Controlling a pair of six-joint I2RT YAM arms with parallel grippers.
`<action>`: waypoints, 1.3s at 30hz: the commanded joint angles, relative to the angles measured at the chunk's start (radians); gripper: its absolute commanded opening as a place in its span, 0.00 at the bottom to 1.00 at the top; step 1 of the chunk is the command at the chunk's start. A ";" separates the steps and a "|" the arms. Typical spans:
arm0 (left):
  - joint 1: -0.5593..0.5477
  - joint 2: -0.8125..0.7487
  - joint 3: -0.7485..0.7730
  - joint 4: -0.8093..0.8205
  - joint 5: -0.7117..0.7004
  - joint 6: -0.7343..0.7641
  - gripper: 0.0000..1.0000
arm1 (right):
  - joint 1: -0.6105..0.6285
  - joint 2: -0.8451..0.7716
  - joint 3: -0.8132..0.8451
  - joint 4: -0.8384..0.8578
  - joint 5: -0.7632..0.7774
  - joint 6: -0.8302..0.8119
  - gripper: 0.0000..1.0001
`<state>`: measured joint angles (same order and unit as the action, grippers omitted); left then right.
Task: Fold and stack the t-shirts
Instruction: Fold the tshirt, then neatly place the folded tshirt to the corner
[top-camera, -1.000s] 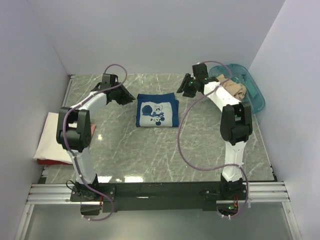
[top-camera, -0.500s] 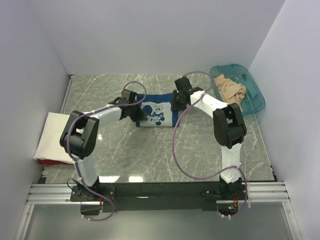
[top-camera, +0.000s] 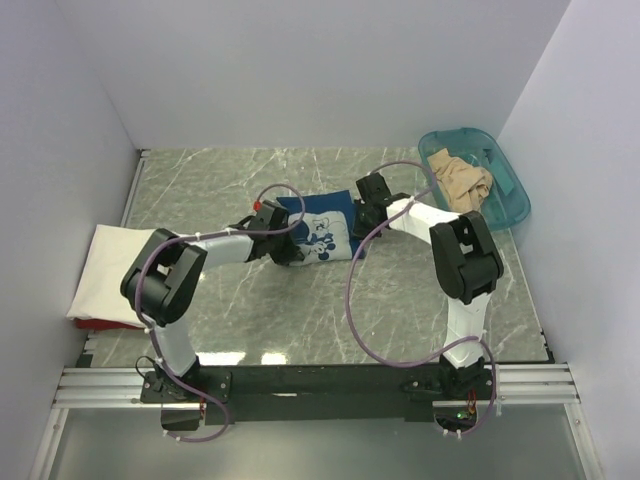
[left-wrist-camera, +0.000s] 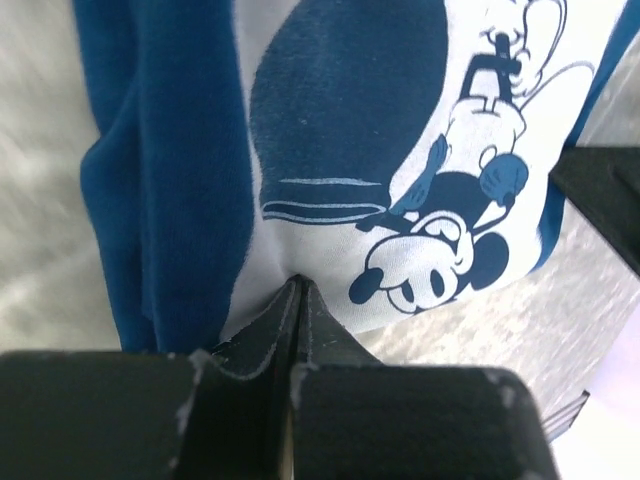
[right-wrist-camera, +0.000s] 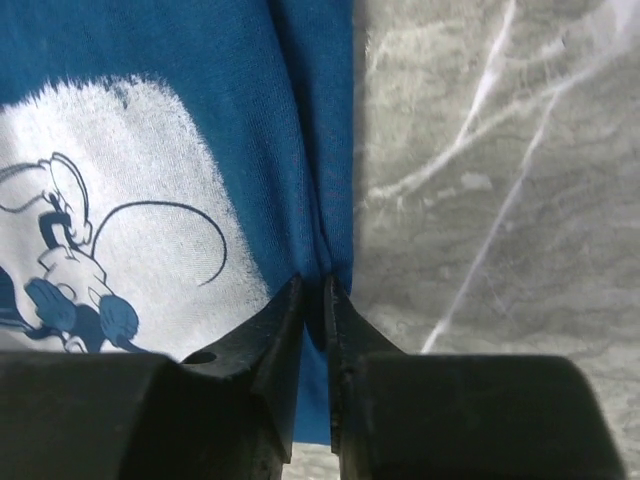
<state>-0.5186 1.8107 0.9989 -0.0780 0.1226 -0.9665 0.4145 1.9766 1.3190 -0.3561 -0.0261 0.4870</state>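
The folded navy t-shirt with its pale cartoon print lies mid-table, slightly skewed. My left gripper is at its near-left edge; in the left wrist view the left gripper is shut, its tips pinching the printed cloth. My right gripper is at the shirt's right edge, and in the right wrist view the right gripper is closed on a ridge of blue cloth. A cream-white t-shirt lies folded at the left table edge. A tan t-shirt sits crumpled in the tub.
The teal translucent tub stands at the back right corner. Something red shows under the cream-white shirt. White walls close in the marble table on three sides. Purple cables loop off both arms.
Both arms came down to the navy shirt and closed on its opposite edges. The shirt has shifted a little and now lies skewed.
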 joint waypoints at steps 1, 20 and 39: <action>-0.046 -0.050 -0.049 0.007 -0.008 -0.047 0.04 | 0.007 -0.038 -0.052 -0.046 0.025 -0.033 0.18; 0.196 -0.252 -0.077 -0.042 0.093 0.061 0.52 | 0.009 -0.067 -0.073 -0.030 -0.020 -0.064 0.12; 0.187 0.084 0.081 -0.075 0.094 0.112 0.56 | 0.009 -0.088 -0.098 -0.007 -0.054 -0.068 0.11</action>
<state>-0.3004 1.8545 1.0592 -0.1204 0.3069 -0.8761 0.4164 1.9171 1.2411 -0.3431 -0.0597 0.4286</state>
